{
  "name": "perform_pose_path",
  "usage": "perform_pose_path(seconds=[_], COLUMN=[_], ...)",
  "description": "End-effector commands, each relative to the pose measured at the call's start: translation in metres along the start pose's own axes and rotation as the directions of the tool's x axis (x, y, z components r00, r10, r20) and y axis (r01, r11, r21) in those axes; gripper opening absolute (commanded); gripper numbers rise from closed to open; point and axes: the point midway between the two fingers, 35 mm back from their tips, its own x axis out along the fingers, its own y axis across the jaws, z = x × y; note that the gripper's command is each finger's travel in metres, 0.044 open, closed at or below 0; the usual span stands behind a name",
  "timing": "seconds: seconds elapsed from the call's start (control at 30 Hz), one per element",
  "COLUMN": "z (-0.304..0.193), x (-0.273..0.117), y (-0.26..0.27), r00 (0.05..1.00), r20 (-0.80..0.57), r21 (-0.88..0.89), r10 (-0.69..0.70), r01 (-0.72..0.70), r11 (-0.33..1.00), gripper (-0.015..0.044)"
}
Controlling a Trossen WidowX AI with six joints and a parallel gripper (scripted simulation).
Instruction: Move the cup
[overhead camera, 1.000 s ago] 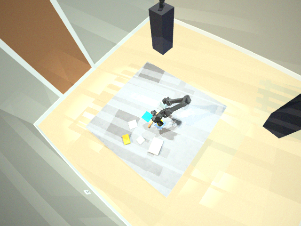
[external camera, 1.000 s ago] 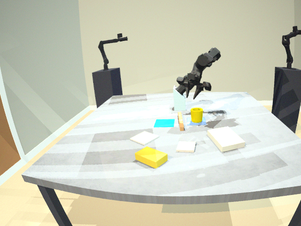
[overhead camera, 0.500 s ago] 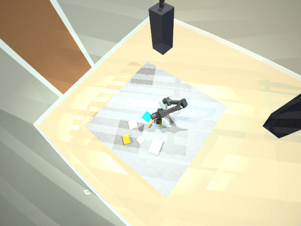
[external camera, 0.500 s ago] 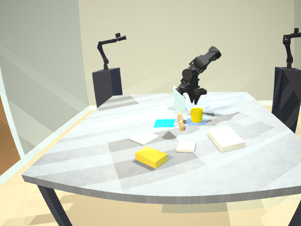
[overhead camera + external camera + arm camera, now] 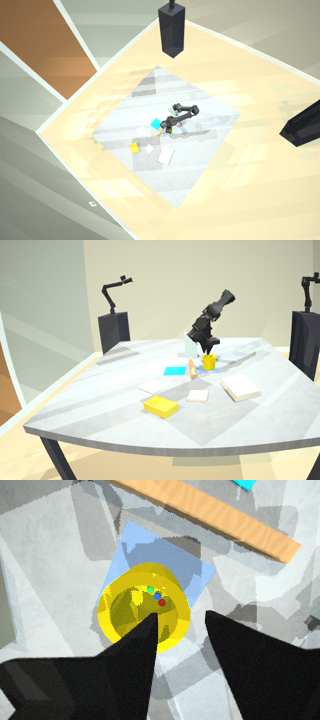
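The yellow cup (image 5: 170, 131) (image 5: 209, 364) (image 5: 150, 575) stands upright on the blue pad (image 5: 172, 134) (image 5: 216, 369) (image 5: 120, 555). Inside it lie a green marble (image 5: 150, 589), a blue marble (image 5: 157, 596) and a red marble (image 5: 162, 602). The cyan pad (image 5: 156, 124) (image 5: 174, 370) lies bare, beyond a wooden bar from the cup. My gripper (image 5: 206, 353) (image 5: 181, 617) is partly open and empty, just above the cup's rim. In the wrist view one fingertip overlaps the cup's mouth and the other is outside its right side. The arm hides part of the cup in the top view.
The wooden bar (image 5: 160, 132) (image 5: 192, 369) (image 5: 220, 515) lies between the two pads. A pale upright block (image 5: 190, 347) stands behind it. A thick white block (image 5: 165, 155) (image 5: 240, 385), two thin white tiles (image 5: 153, 386) (image 5: 197, 395) and a yellow block (image 5: 134, 148) (image 5: 160, 406) lie farther off.
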Motion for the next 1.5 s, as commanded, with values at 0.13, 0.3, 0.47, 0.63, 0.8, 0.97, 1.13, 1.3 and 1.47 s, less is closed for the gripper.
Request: perform_pose_path(seconds=[0.13,0.3,0.47,0.63,0.8,0.97,1.13,1.3,1.47], z=[-0.001,-0.001,-0.002,-0.003,-0.004,-0.003,-0.003,-0.003,-0.003], x=[0.013,0.022,0.030,0.038,0.044,0.043,0.043,0.043,0.043], y=[-0.001,-0.001,-0.001,-0.002,-0.002,-0.001,-0.001,-0.001,-0.001], r00=[1.000,1.000,1.000,1.000,1.000,1.000,1.000,1.000,1.000], r20=[-0.006,-0.007,-0.008,-0.010,-0.012,-0.007,-0.007,-0.007,-0.007], r21=[0.008,0.008,0.008,0.008,0.008,0.000,0.000,0.000,0.000], r10=[-0.001,0.000,0.001,0.002,0.003,0.002,0.002,0.002,0.002], r01=[0.001,0.000,-0.001,-0.002,-0.002,-0.002,-0.002,-0.002,-0.002], r11=[1.000,1.000,1.000,1.000,1.000,1.000,1.000,1.000,1.000], gripper=[0.0166,0.0166,0.0166,0.0166,0.0166,0.0153,0.0120,0.0087,0.0053])
